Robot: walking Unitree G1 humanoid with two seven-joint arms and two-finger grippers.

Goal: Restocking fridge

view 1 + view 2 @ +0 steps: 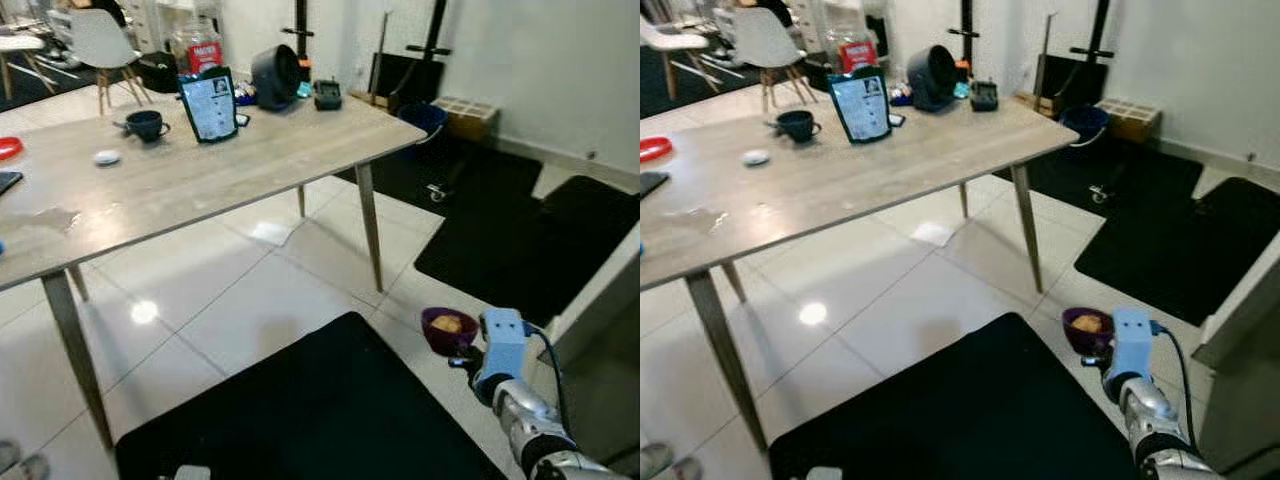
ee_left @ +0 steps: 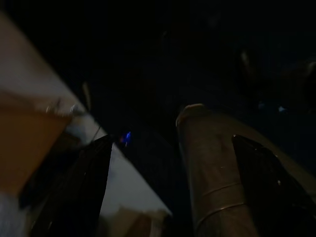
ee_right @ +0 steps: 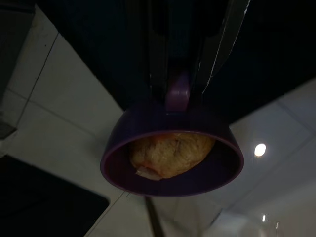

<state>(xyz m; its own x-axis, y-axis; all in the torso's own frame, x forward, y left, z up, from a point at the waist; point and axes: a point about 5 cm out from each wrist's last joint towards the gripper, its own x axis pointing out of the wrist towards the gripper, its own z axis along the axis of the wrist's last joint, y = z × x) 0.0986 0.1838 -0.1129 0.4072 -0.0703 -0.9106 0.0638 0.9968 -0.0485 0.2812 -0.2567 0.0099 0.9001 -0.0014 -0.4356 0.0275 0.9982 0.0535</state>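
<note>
My right gripper [image 3: 177, 81] pinches the small purple plastic bowl [image 3: 172, 160] by its handle tab; light, rigid, pastry [image 3: 170, 153] loose inside.

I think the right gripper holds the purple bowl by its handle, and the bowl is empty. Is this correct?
Not quite. The right gripper does hold the purple bowl by its handle, but the bowl is not empty: the right wrist view shows a piece of golden-brown food lying inside it. The head views also show something orange in the bowl.
</note>
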